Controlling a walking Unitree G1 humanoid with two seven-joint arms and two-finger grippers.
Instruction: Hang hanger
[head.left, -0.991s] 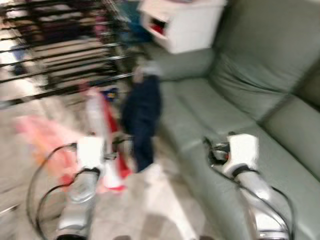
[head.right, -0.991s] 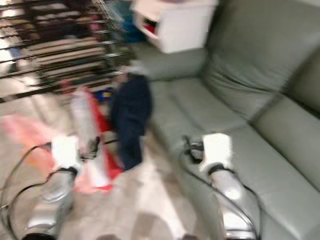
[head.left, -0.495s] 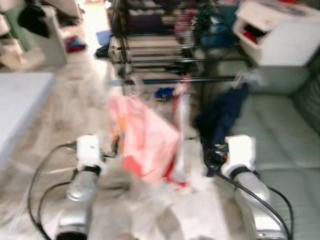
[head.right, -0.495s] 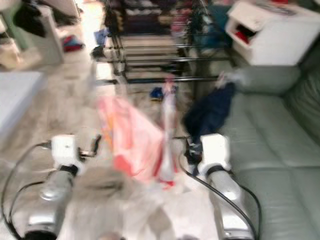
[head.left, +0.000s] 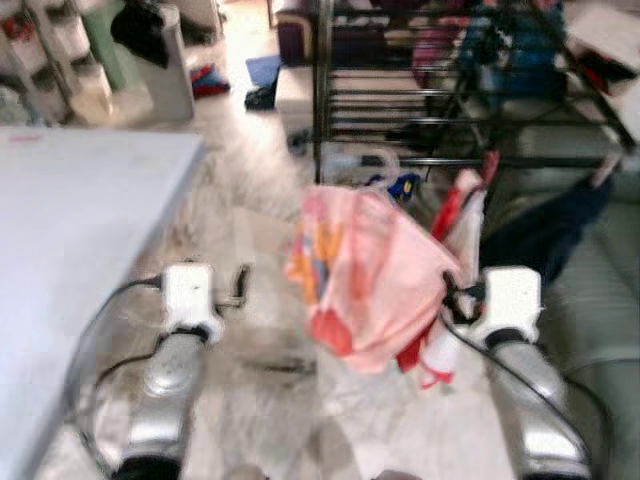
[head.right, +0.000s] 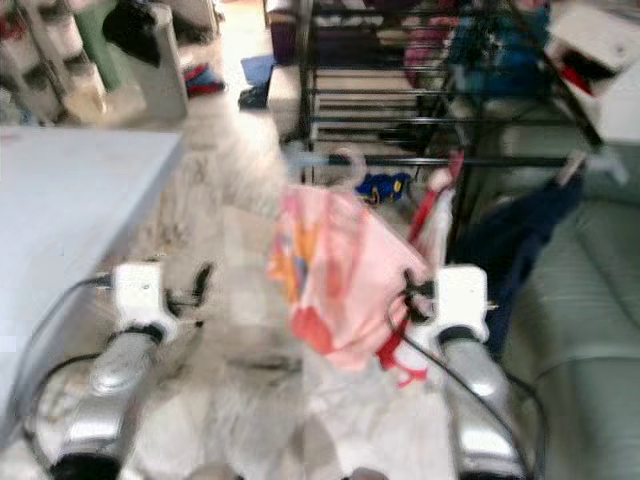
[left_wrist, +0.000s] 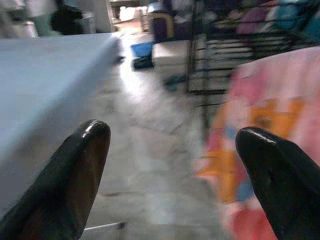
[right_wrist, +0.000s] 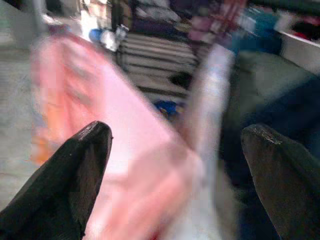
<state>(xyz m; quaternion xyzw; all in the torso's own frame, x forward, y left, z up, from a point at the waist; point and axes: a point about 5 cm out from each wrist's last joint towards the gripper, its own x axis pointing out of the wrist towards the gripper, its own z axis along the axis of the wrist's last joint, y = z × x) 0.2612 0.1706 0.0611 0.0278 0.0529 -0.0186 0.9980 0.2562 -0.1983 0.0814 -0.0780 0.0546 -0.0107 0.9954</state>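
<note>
A black metal drying rack (head.left: 440, 110) stands at the far side of the pale marbled floor (head.left: 250, 210) and serves as the landmark. Clothes hang blurred along its lower bar. Well to its left lies a broad white surface (head.left: 70, 250), and beyond that, near the far wall, a white bin (head.left: 170, 75) stands with a dark cloth (head.left: 140, 25) draped over it. A small blue item (head.left: 262, 68) lies on the floor just left of the rack's far end. To the rack's right sits a grey-green sofa (head.left: 605, 290), with a dark blue garment (head.left: 545, 235) hanging in front of it from the rack's lower bar.
</note>
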